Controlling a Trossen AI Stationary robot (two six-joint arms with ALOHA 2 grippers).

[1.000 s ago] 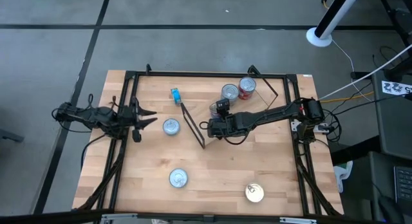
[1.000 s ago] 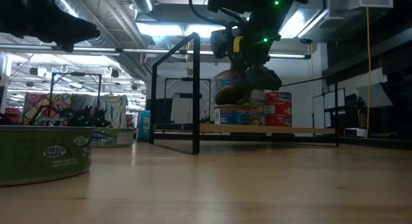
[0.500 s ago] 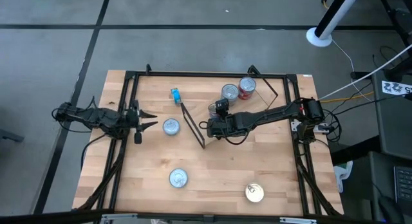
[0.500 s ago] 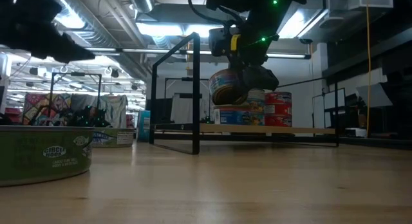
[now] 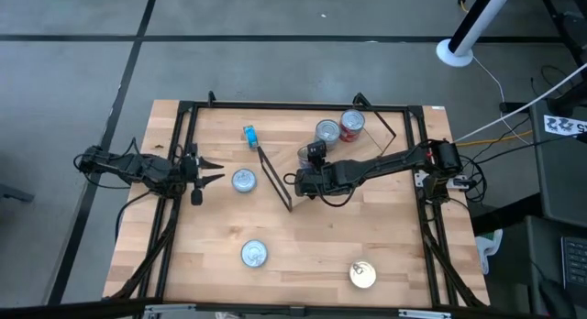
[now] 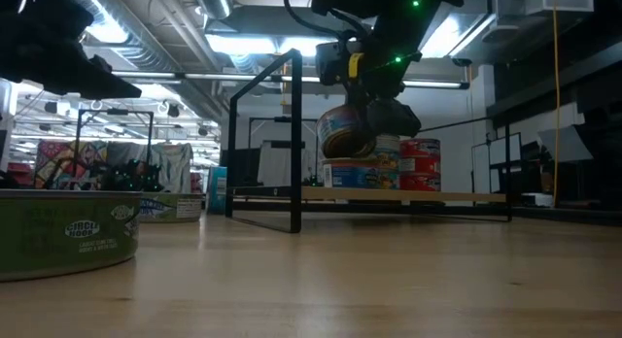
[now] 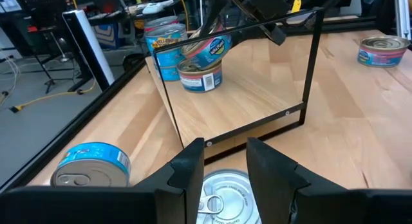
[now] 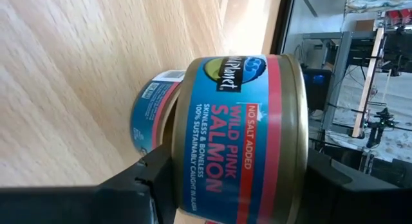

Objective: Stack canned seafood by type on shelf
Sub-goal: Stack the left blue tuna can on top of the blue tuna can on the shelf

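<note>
My right gripper (image 5: 303,180) is over the left end of the shelf (image 6: 418,194), shut on a blue-and-red salmon tin (image 8: 238,127). Just below it another blue tin (image 6: 352,172) stands on the shelf board. Farther back on the shelf are a silver-lidded stack (image 5: 327,131) and a red tin stack (image 5: 352,125). My left gripper (image 5: 207,175) is open at the table's left, pointing at a silver-lidded tin (image 5: 243,180) flat on the tabletop; in the left wrist view its fingers frame that lid (image 7: 222,192) without touching it. My right gripper pinches the salmon tin between its two fingers (image 8: 145,179), one at each rimmed flat end (image 8: 179,153), with the label side toward the wrist camera. The fingers come from above. The tin (image 6: 345,132) is tilted and off the shelf board; whether it touches the tin below, I cannot tell.
A blue tin (image 5: 249,134) lies near the table's far side, left of the shelf's black wire frame (image 5: 275,177). Two more tins sit toward the near edge, one silver-lidded (image 5: 254,254), one gold (image 5: 363,275). Black frame rails run along the table's sides.
My left gripper has dipped a little toward the tin in front of it, still open. My right gripper has held the salmon tin almost still over the shelf.
</note>
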